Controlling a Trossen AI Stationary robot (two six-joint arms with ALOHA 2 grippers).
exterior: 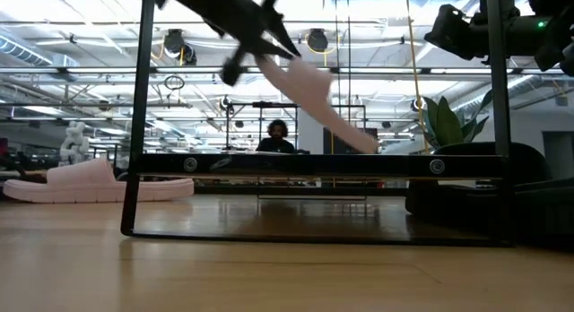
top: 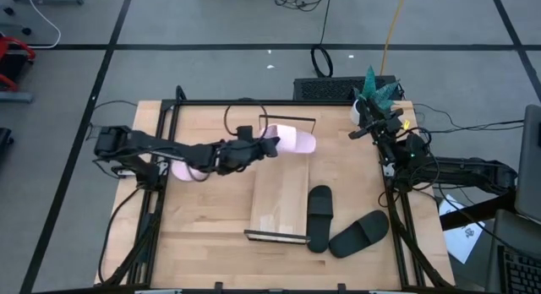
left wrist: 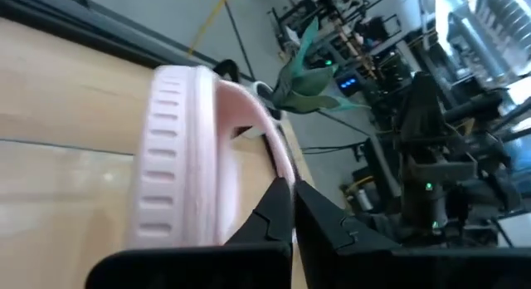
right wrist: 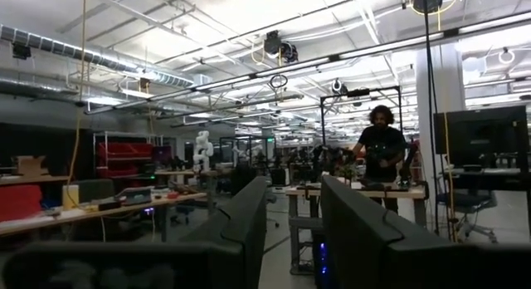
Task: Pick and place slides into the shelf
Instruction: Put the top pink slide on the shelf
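My left gripper (top: 256, 147) reaches from the table's left and is shut on a light pink slide (top: 290, 140), held in the air above the far end of the shelf (top: 279, 201). The shelf is a flat run of light planks with black wire frames at its ends. The second pink slide (top: 182, 169) lies sole down on the table under my left arm, also showing as the pink slide (exterior: 90, 182) in the low view. Two black slides (top: 319, 216) (top: 359, 233) lie sole down right of the shelf. My right gripper (right wrist: 294, 231) is open, raised at the table's far right. My left gripper pinches the pink slide's strap (left wrist: 280, 160) at its edge between the two fingers, coming roughly level from the table's left. The slide (exterior: 314, 97) is lifted clear and tilted, sloping down away from the fingers, with its ribbed sole edge (left wrist: 170, 156) turned sideways.
A green plant (top: 376, 89) and cables sit at the far right corner near my right arm. Black frame bars (top: 161, 159) run along the table's left and right sides. A person (exterior: 276, 137) is in the room behind the table.
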